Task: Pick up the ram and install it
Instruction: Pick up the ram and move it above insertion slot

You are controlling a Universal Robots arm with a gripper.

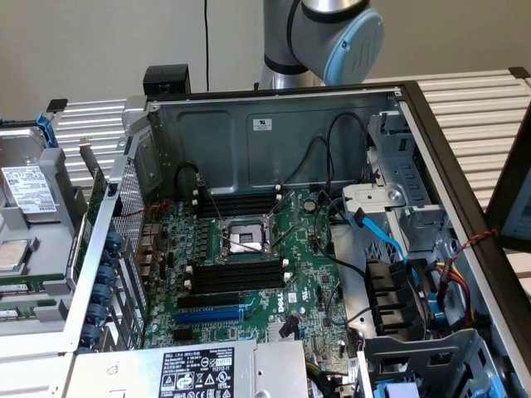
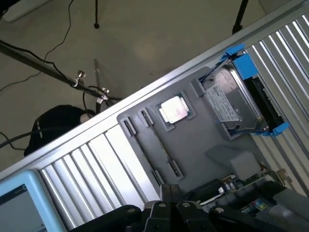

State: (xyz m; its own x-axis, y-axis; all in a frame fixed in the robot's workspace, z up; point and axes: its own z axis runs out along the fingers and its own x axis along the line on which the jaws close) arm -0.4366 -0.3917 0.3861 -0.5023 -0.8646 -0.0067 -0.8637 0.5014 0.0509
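The ram (image 1: 25, 287) lies in the gray tray (image 1: 50, 228) at the exterior view's left, outside the computer case (image 1: 274, 124), as a green strip near the tray's front edge, just beside the processor chip (image 1: 12, 254). It is not yet installed. The black memory slots (image 1: 236, 274) sit on the motherboard (image 1: 303, 274), on both sides of the processor socket (image 1: 245, 238). The arm (image 1: 332, 33) stands behind the rear wall of the case. In the wrist view the gripper (image 2: 169, 208) hangs above the tray, its fingers clenched together. A thin line (image 2: 161, 145) beside the chip there is perhaps the ram seen edge-on. The hard drive (image 2: 231, 99) rests at the tray's far corner.
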